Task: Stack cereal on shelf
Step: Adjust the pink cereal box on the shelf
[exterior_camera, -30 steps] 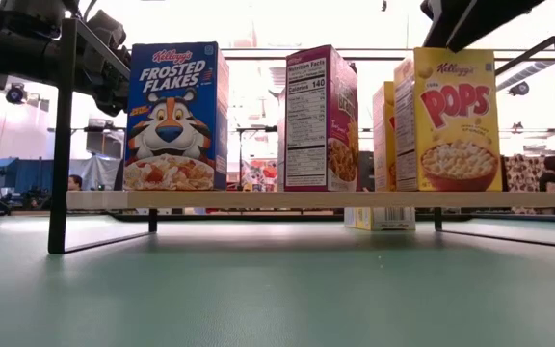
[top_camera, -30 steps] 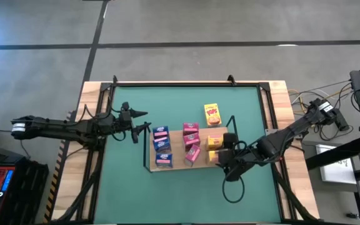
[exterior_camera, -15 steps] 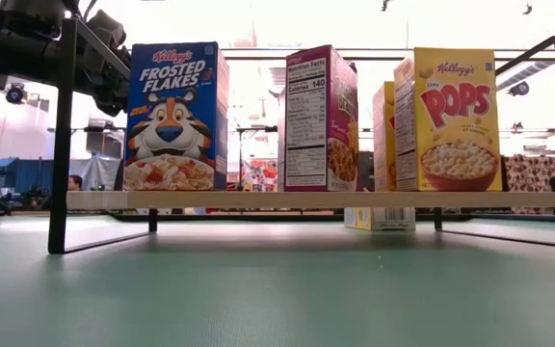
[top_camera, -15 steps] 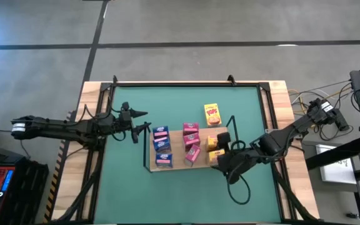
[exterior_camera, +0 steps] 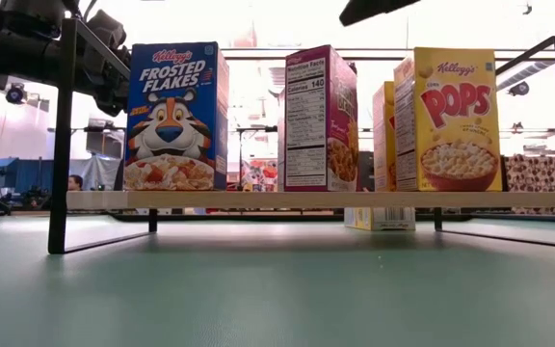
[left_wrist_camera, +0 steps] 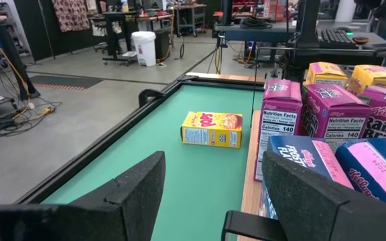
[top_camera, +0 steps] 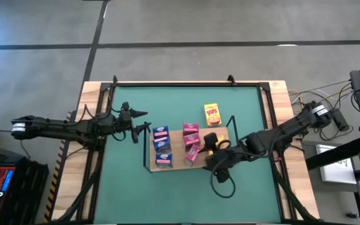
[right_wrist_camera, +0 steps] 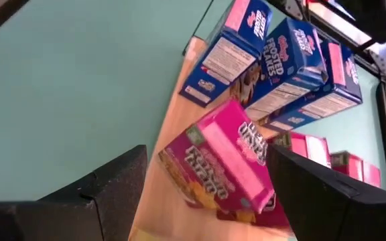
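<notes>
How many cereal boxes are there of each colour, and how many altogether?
Blue boxes: 3
Pink boxes: 3
Yellow boxes: 3 (2 standing on the shelf, 1 lying on the green table)
Total: 9

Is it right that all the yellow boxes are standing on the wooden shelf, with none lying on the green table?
Not quite. One yellow box lies flat on the green table, behind the wooden shelf, as the high view shows; the left wrist view shows it there too. Other yellow boxes do stand on the shelf.
</notes>
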You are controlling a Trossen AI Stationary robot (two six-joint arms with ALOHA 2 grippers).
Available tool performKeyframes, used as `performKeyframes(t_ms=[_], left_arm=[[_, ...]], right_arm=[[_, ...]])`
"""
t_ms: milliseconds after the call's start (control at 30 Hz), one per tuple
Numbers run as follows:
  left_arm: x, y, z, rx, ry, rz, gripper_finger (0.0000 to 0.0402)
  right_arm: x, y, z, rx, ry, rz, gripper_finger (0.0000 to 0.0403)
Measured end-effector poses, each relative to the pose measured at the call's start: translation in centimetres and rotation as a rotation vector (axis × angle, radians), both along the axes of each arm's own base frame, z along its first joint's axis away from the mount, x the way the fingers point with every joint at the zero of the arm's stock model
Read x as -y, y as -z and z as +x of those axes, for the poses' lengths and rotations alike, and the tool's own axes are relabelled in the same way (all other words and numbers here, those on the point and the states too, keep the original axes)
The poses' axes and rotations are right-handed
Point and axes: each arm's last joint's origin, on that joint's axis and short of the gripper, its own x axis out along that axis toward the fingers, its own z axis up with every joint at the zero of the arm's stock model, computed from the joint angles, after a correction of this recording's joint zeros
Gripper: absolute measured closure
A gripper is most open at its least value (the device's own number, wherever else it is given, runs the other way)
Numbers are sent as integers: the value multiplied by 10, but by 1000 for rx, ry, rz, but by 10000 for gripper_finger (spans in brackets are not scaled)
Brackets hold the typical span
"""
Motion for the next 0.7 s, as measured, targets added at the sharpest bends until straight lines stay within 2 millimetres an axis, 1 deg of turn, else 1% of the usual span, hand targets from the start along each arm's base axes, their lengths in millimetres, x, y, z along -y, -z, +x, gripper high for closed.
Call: performKeyframes(t_ms=[267,433,567,700], left_arm=[[0,0,1,3,0,0,168],[0,0,1,3,0,0,168],[0,0,1,3,0,0,168],[0,0,1,5,0,0,168]], right_arm=[[-1,8,21,-32,-53,-46,110],[-3,17,36,-63,-76,-95,110],[-2,15,45,-74,-78,-113,110],[2,19,52,-129,-64,-128,110]])
